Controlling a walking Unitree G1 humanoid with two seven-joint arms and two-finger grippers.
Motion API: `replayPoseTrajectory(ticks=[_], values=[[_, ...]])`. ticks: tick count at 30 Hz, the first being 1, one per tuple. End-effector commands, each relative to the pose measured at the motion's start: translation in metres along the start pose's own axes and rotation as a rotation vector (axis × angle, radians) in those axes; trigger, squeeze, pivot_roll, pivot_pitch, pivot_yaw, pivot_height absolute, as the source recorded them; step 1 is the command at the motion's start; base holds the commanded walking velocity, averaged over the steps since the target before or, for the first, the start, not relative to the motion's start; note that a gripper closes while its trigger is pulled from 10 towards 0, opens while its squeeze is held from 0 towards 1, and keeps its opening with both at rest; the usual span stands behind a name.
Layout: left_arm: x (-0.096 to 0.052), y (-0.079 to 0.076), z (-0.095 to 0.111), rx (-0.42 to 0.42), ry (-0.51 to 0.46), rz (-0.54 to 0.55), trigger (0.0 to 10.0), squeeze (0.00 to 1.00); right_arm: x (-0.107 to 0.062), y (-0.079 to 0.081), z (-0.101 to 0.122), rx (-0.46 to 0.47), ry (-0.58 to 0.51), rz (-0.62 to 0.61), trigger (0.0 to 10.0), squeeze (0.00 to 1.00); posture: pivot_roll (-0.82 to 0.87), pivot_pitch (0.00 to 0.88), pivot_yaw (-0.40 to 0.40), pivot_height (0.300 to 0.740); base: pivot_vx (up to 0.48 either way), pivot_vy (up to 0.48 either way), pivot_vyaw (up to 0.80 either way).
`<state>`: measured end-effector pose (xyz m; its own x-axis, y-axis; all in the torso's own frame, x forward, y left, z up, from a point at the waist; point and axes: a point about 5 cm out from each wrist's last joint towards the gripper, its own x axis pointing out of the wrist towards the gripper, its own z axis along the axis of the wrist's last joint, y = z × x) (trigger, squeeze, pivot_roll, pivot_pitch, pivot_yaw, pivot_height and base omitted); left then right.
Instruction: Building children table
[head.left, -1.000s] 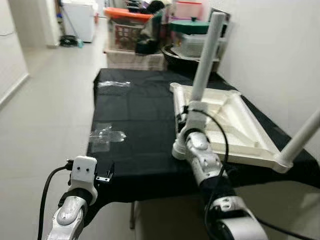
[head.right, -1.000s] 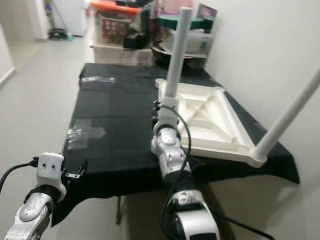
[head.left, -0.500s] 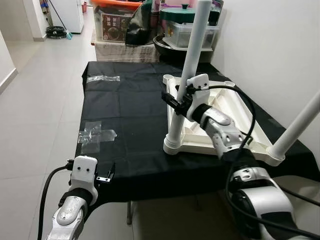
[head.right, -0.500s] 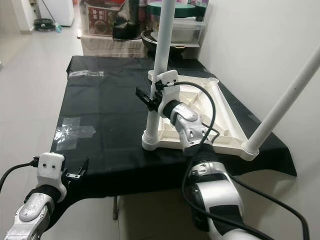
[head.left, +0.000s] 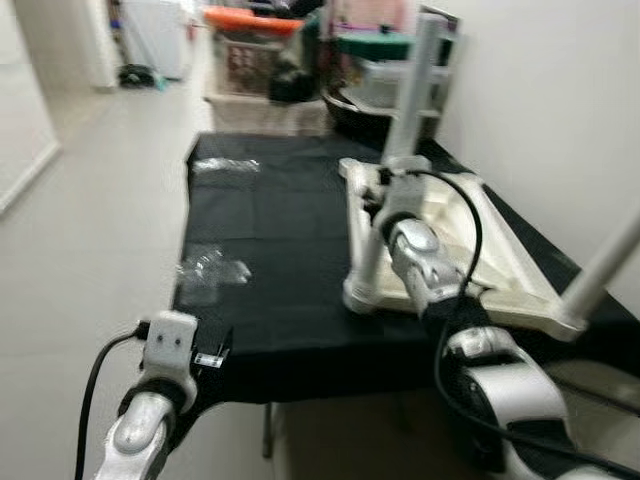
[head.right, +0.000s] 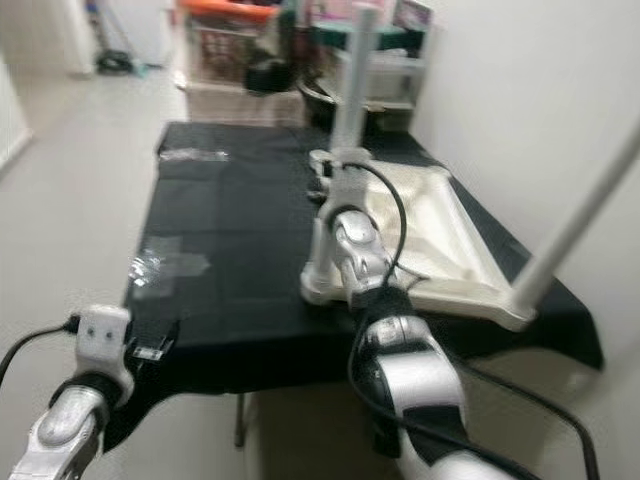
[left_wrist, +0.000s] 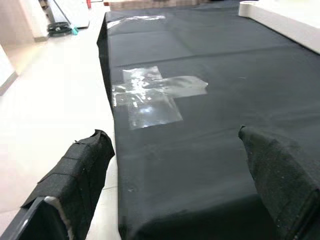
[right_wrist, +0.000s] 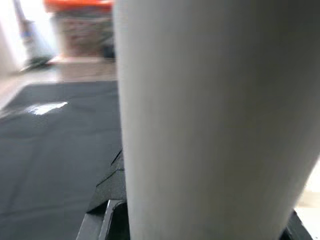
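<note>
A white children's table (head.left: 520, 300) lies upside down on a black-covered work table (head.left: 270, 220), its legs pointing up. My right gripper (head.left: 377, 206) is low on the near-left leg (head.left: 362, 262). In the right wrist view this leg (right_wrist: 210, 120) stands between the black fingers (right_wrist: 107, 200), pressed close, so the gripper is shut on it. A near-right leg (head.left: 600, 270) also stands up. My left gripper (left_wrist: 175, 170) hangs open at the work table's near-left corner, holding nothing.
A patch of clear tape (left_wrist: 155, 95) is stuck to the black cloth near the left edge. Stacked storage boxes and bins (head.left: 260, 50) stand behind the work table. A white wall runs along the right, and open tiled floor (head.left: 90, 200) lies to the left.
The head view has swung and blurred. My right arm has moved up a little along the near-left leg, with the gripper still at it. The left arm has not moved.
</note>
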<state>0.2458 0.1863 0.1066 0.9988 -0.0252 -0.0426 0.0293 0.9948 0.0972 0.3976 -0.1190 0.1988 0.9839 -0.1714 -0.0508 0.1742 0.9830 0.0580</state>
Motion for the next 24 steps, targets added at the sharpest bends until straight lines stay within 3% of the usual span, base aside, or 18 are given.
replayPoseTrajectory(ticks=[1,2,3,4,5,6,8,10,11,13,14,15,17,18,21,22,23,24], values=[[0.002,-0.006,0.001,0.008,0.003,-0.021,10.0,0.00,-0.018,0.020,-0.036,-0.004,0.184,0.029,10.0,0.00,0.06,0.000,-0.105,0.740,0.000,0.000,0.00],[0.002,-0.006,0.001,0.008,0.003,-0.021,10.0,0.00,-0.018,0.020,-0.036,-0.004,0.184,0.029,10.0,0.00,0.06,0.000,-0.105,0.740,0.000,0.000,0.00],[0.002,-0.007,0.000,0.010,0.004,-0.024,10.0,0.00,-0.028,0.040,-0.031,0.024,0.172,0.130,10.0,0.00,0.06,0.000,-0.105,0.740,0.000,0.000,0.00],[0.002,-0.007,0.000,0.010,0.004,-0.024,10.0,0.00,-0.028,0.040,-0.031,0.024,0.172,0.130,10.0,0.00,0.06,0.000,-0.105,0.740,0.000,0.000,0.00],[0.002,-0.007,0.000,0.011,0.004,-0.025,10.0,0.00,-0.033,0.054,-0.020,0.053,0.105,0.243,10.0,0.00,0.05,0.000,-0.106,0.740,0.000,0.000,0.00],[0.002,-0.007,0.000,0.011,0.004,-0.026,10.0,0.00,-0.035,0.060,-0.013,0.067,0.054,0.312,10.0,1.00,0.05,0.000,-0.106,0.740,0.000,0.000,0.00],[0.003,-0.006,0.000,0.012,0.003,-0.024,10.0,0.00,-0.029,0.058,0.000,0.040,-0.027,0.316,10.0,1.00,0.05,0.000,-0.111,0.740,0.000,0.000,0.00],[0.003,-0.004,0.000,0.012,0.002,-0.021,10.0,0.00,-0.022,0.051,0.005,0.038,-0.032,0.311,10.0,1.00,0.05,0.000,-0.114,0.740,0.000,0.000,0.00],[0.003,-0.003,0.001,0.011,0.001,-0.018,10.0,0.00,-0.017,0.046,0.012,0.033,-0.045,0.313,10.0,0.00,0.05,0.000,-0.115,0.740,0.000,0.000,0.00],[0.003,-0.003,0.001,0.010,0.001,-0.015,10.0,0.00,-0.012,0.043,0.021,0.068,-0.040,0.387,10.0,0.00,0.05,0.000,-0.116,0.740,0.000,0.000,0.00],[0.003,-0.002,0.001,0.008,0.000,-0.014,10.0,0.00,-0.011,0.040,0.033,0.100,-0.076,0.521,10.0,0.00,0.05,0.000,-0.118,0.740,0.000,0.000,0.00],[0.003,-0.002,0.001,0.008,0.000,-0.014,10.0,0.00,-0.011,0.040,0.033,0.100,-0.076,0.521,10.0,0.00,0.05,0.000,-0.118,0.740,0.000,0.000,0.00],[0.002,-0.003,0.000,0.007,0.001,-0.015,10.0,0.00,-0.016,0.036,0.045,0.096,-0.129,0.762,10.0,0.00,0.06,0.000,-0.125,0.740,0.000,0.000,0.00],[0.002,-0.003,0.000,0.007,0.001,-0.015,10.0,0.00,-0.016,0.036,0.045,0.096,-0.129,0.762,10.0,0.00,0.06,0.000,-0.125,0.740,0.000,0.000,0.00],[0.003,-0.004,0.001,0.008,-0.001,-0.015,10.0,0.00,-0.028,0.035,0.034,0.044,-0.093,1.051,10.0,0.00,0.06,0.000,-0.128,0.740,0.000,0.000,0.00],[0.003,-0.004,0.001,0.008,-0.001,-0.015,10.0,0.00,-0.028,0.035,0.034,0.044,-0.093,1.051,10.0,0.00,0.06,0.000,-0.128,0.740,0.000,0.000,0.00],[0.004,-0.002,0.002,0.010,-0.005,-0.011,10.0,0.00,-0.031,0.040,0.015,0.020,-0.025,1.098,4.9,0.00,0.08,0.000,-0.132,0.740,0.000,0.000,0.00],[0.004,-0.002,0.002,0.010,-0.005,-0.011,10.0,0.00,-0.031,0.040,0.015,0.020,-0.025,1.098,4.9,0.00,0.08,0.000,-0.132,0.740,0.000,0.000,0.00]])
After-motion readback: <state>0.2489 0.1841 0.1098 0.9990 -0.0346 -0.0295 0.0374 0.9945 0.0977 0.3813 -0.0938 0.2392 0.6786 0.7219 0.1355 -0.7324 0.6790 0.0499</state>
